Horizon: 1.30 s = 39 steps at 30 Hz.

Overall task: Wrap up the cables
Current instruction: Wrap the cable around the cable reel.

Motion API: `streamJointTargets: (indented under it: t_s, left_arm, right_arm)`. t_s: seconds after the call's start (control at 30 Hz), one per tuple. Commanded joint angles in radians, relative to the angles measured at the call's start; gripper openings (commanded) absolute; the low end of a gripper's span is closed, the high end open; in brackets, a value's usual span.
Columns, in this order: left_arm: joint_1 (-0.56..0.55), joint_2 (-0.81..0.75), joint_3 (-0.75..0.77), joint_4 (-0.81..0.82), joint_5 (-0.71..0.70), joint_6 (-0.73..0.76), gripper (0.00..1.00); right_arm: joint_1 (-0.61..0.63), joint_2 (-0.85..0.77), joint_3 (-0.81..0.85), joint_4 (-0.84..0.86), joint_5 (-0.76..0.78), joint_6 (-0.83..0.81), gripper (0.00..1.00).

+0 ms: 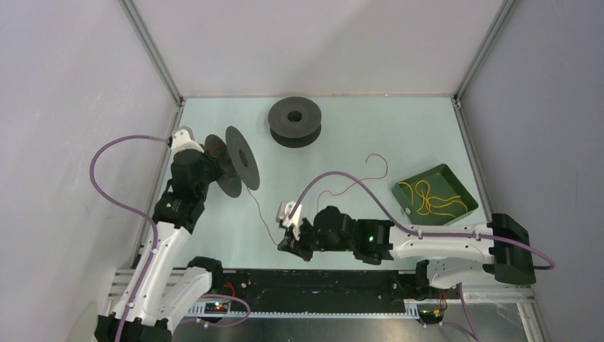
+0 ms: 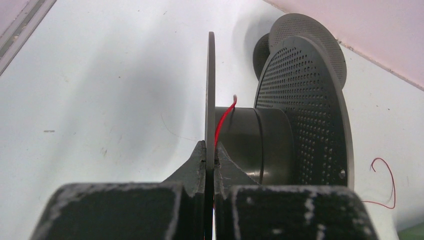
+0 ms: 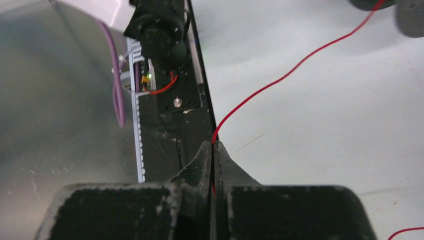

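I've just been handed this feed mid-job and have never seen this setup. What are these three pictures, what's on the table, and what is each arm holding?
You are looking at two robot arms bolted at the near edge of a table. The wide picture is from a fixed camera above and behind them; the other two come from cameras on each wrist, looking out past that arm's own fingers.

The left gripper is shut on one flange of a dark spool, held up on edge. A red cable has one end at the spool's core and runs to the right gripper, which is shut on it.

A second spool lies flat at the far side. A green tray at the right holds the yellow cable.
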Motion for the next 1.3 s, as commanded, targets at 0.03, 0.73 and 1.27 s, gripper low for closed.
streamJointTargets:
  t_s: [0.03, 0.73, 1.27]
  left_arm:
    - [0.040, 0.007, 0.087, 0.061, 0.013, -0.022, 0.00]
    - [-0.198, 0.034, -0.004, -0.006, 0.091, 0.278, 0.00]
    - [-0.303, 0.001, -0.018, -0.050, 0.474, 0.461, 0.00]
  right_arm:
    - [0.083, 0.018, 0.037, -0.018, 0.101, -0.068, 0.00]
    - [-0.170, 0.093, 0.399, 0.076, -0.089, -0.124, 0.00]
    - [-0.572, 0.239, 0.482, -0.015, -0.235, -0.028, 0.00]
